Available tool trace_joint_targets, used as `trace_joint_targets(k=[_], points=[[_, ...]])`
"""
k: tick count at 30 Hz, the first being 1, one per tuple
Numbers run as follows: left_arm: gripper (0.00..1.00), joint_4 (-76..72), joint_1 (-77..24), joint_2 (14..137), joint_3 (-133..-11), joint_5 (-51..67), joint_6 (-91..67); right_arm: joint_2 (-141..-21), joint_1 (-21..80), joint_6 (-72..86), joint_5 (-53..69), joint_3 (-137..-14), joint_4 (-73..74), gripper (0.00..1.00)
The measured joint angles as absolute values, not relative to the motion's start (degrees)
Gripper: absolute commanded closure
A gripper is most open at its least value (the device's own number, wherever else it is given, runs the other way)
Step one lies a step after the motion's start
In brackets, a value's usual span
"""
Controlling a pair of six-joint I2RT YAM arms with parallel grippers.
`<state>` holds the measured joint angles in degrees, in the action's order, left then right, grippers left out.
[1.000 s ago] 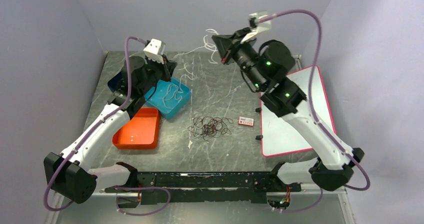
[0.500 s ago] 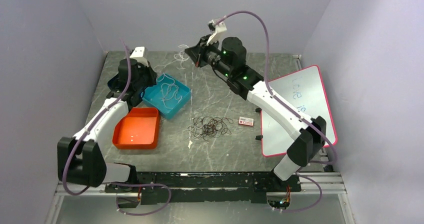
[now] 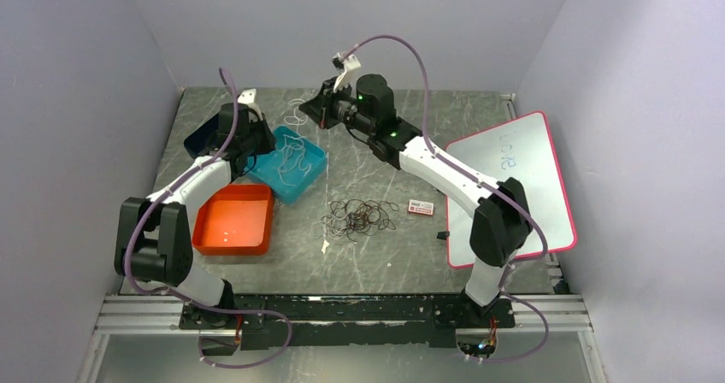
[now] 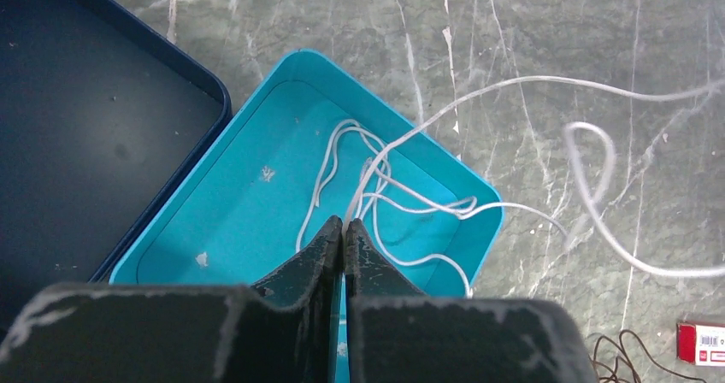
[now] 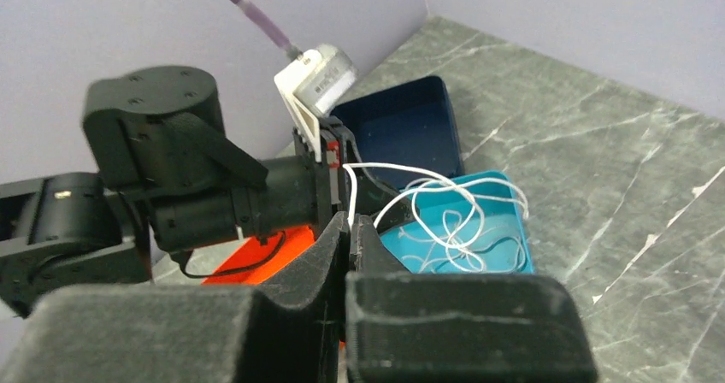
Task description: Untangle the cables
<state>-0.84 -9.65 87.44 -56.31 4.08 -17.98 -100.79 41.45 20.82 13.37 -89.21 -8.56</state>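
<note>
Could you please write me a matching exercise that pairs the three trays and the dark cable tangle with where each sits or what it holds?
Things:
1. teal tray
2. orange tray
3. dark blue tray
4. dark cables

Descriptions:
A. holds loops of white cable
B. empty, the tray closest to the near edge of the table
C. loose on the table, left of the small red-and-white box
D. partly hidden under the left arm in the top view

Pairs: 1-A, 2-B, 3-D, 4-C
</note>
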Motion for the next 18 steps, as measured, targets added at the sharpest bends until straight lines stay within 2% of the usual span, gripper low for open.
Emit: trace_joint_targets(k=[8,18], points=[[0.55,0.14,-9.30,87.11,-55.55,3.92,-20.27,-107.61,40.53,21.45,17.37,-91.05,-8.34,1.00],[0.41,3.95,-8.01,81.17,-52.56,3.66,-23.03,-111.74,40.36,22.13,20.34,-93.49,-8.21,1.00]])
